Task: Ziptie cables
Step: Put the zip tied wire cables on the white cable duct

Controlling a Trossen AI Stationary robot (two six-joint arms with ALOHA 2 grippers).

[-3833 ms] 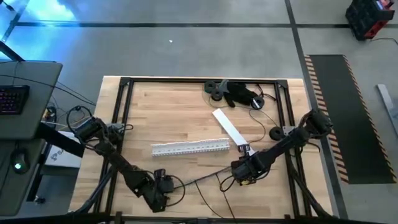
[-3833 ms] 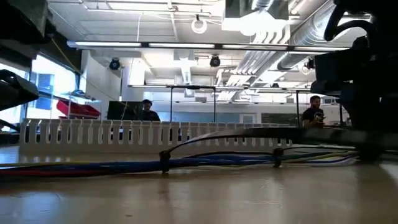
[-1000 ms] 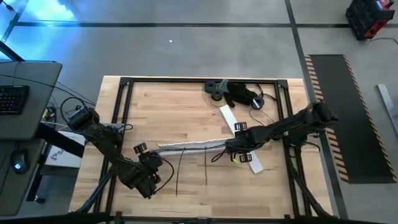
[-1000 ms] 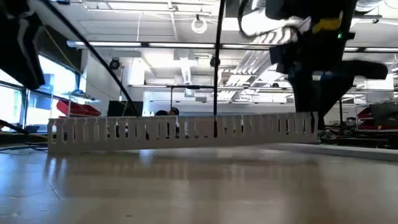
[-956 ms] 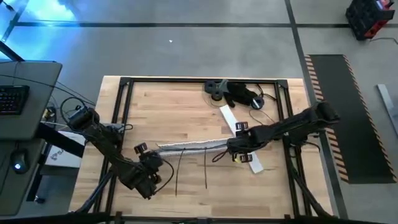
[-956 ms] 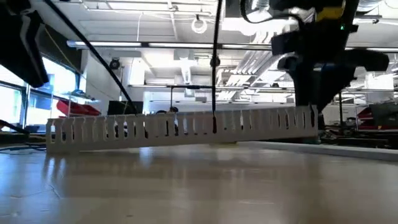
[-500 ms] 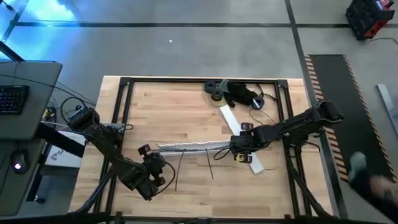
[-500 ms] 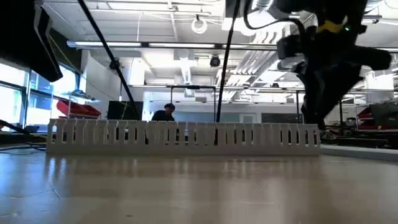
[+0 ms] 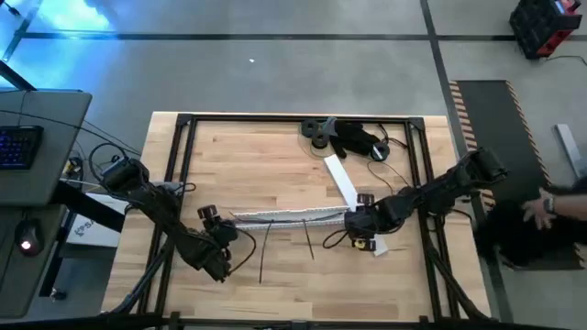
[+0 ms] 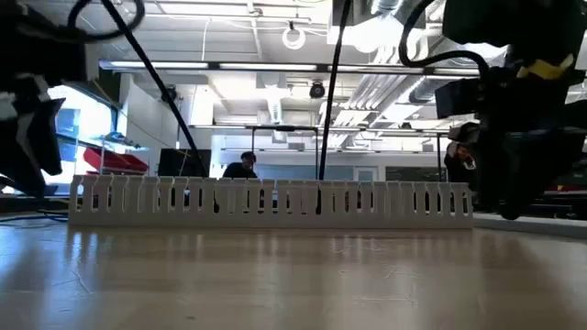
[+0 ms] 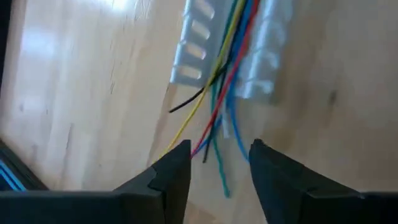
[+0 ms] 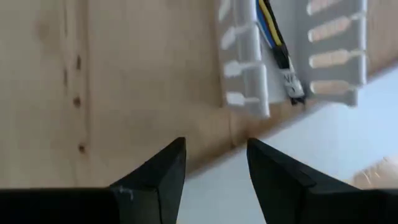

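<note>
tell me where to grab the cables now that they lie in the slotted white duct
Probably best at the loose coloured ends of the cables, which spill out of the slotted duct at its end near the left gripper. Come from above that end, fingers across the bundle: inside the duct the walls block a pinch, while here the wires lie bare on the table.

Cables [image 11: 231, 59]: thin coloured wires, yellow, red, blue, green and black, lying bundled lengthwise inside a white slotted duct [image 9: 280, 216], ends splaying loose beyond its open end.
</note>
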